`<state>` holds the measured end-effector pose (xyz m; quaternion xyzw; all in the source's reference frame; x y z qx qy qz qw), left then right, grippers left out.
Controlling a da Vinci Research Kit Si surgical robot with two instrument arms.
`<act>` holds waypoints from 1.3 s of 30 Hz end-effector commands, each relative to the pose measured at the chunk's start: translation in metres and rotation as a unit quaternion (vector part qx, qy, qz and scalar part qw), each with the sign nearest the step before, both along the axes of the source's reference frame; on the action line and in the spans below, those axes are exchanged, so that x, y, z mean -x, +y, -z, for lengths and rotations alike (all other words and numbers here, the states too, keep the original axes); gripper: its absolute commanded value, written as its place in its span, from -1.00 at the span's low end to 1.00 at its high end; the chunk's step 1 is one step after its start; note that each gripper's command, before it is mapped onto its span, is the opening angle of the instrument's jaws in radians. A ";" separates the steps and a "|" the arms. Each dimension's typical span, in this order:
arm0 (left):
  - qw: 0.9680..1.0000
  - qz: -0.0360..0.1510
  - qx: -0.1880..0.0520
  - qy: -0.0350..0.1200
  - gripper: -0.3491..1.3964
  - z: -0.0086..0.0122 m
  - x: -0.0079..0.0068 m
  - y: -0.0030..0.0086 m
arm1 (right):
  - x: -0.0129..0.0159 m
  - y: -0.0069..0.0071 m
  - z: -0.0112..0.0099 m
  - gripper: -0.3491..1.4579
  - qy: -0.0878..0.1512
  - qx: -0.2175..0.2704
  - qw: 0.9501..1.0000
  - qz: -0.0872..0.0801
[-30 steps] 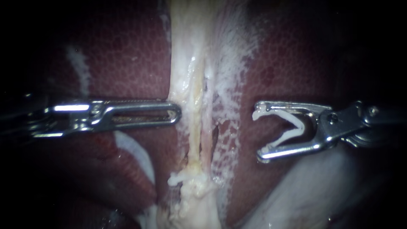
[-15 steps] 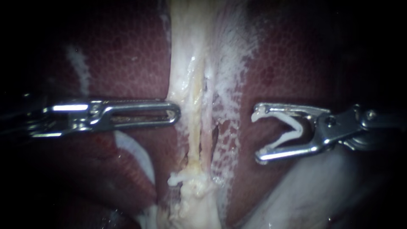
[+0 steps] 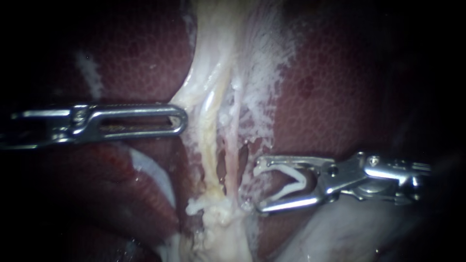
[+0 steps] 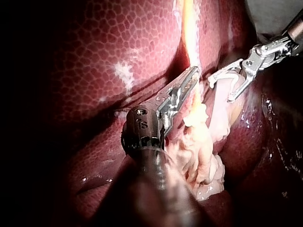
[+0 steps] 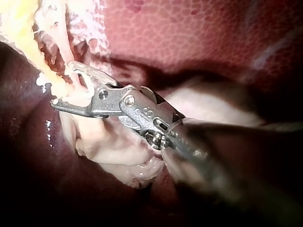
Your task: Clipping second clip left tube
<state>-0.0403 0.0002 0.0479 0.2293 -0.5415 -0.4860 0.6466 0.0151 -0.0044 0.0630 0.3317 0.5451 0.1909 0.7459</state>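
The left instrument [image 3: 182, 120] reaches in level from the left. Its tool is clamped flat on the edge of the pale tissue [image 3: 194, 97], which tents toward it. The left tube [image 3: 209, 145], a yellowish strand, runs down over the liver [image 3: 330, 97] just beside that tip. The right instrument [image 3: 258, 187] comes in lower from the right, its tool spread wide and carrying an open clip [image 3: 302, 180]. The clip's mouth faces the tubes, just beside the right tube [image 3: 239, 155] and apart from the left tube.
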 end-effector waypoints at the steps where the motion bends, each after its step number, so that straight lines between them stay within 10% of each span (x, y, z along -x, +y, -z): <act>1: 1.000 0.000 0.002 0.000 -1.00 0.0002 -0.0001 0.0000 | -0.0004 -0.0001 -0.0003 -0.01 0.000 -0.002 1.000 0.002; 39: 1.000 0.004 0.004 0.000 -1.00 0.0001 -0.0005 0.0000 | -0.0094 -0.0024 -0.0023 -0.04 0.021 -0.026 0.998 0.044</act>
